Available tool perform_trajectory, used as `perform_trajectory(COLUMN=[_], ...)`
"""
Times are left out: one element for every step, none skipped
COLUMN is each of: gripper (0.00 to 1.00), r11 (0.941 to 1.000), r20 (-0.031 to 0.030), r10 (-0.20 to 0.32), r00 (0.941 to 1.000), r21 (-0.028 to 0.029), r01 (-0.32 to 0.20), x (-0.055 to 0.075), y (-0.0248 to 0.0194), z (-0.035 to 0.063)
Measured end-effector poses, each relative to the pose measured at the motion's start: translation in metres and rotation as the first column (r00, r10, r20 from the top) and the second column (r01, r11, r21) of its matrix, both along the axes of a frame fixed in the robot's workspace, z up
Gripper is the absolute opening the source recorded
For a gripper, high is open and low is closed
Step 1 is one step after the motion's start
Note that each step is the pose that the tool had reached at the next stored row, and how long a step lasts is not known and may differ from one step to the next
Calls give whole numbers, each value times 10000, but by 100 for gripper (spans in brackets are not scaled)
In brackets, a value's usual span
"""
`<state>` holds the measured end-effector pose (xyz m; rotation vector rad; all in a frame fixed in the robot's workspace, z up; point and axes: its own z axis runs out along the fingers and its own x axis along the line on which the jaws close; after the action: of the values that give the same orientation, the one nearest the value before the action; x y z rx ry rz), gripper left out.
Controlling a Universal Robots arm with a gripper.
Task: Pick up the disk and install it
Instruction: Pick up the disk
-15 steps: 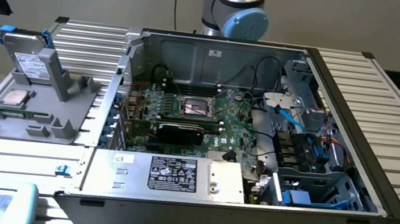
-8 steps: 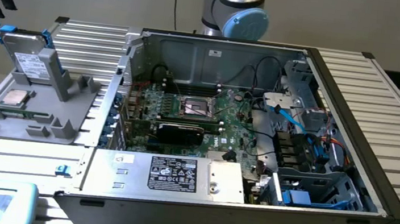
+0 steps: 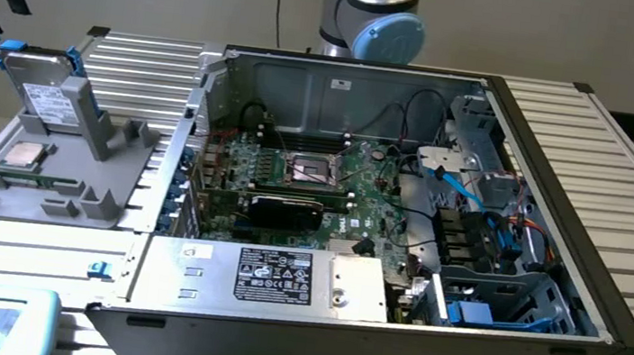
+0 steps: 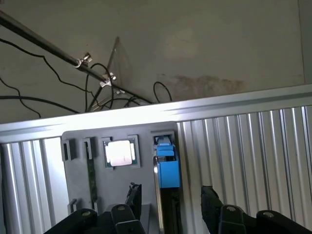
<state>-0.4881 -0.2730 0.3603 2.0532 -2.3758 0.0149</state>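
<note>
The disk (image 3: 47,94), silver-grey with a white label and blue carrier rails, stands on edge in a slot of the grey holder (image 3: 50,186) at the exterior view's left. My black gripper (image 3: 0,4) hangs above it, clear of its top edge. In the wrist view the disk's blue rail end (image 4: 168,170) lies in line with the gap of the gripper (image 4: 170,199). The fingers (image 4: 133,196) stand apart on either side of it, open and touching nothing.
A square silver CPU chip (image 3: 23,155) lies flat in the same holder. The open computer case (image 3: 197,117) sits beside it, with motherboard (image 3: 305,181), power supply (image 3: 269,276) and a drive cage with blue parts (image 3: 501,305). A ribbed aluminium table (image 3: 620,178) lies underneath.
</note>
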Motion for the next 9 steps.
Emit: perform_trajectory(gripper=[60,60,60,60,60,60,60,60,60], r11=[10000,10000,10000,10000,10000,10000,10000,10000,10000], r20=[-1,-1,-1,-1,-1,0,0,0,0], r10=[0,0,0,-1,-1,-1,-1,-1,-1], r00=[10000,10000,10000,10000,10000,10000,10000,10000,10000], r21=[-5,-4,-5,-5,-5,-5,-4,-4,-4], r01=[0,0,0,1,1,1,1,1,1], x=[0,-1,-1,-1,-1,-1,-1,-1,-1], y=[0,1,1,1,1,1,1,1,1], z=[-4,-4,-3,-4,-4,-4,-4,-4,-4])
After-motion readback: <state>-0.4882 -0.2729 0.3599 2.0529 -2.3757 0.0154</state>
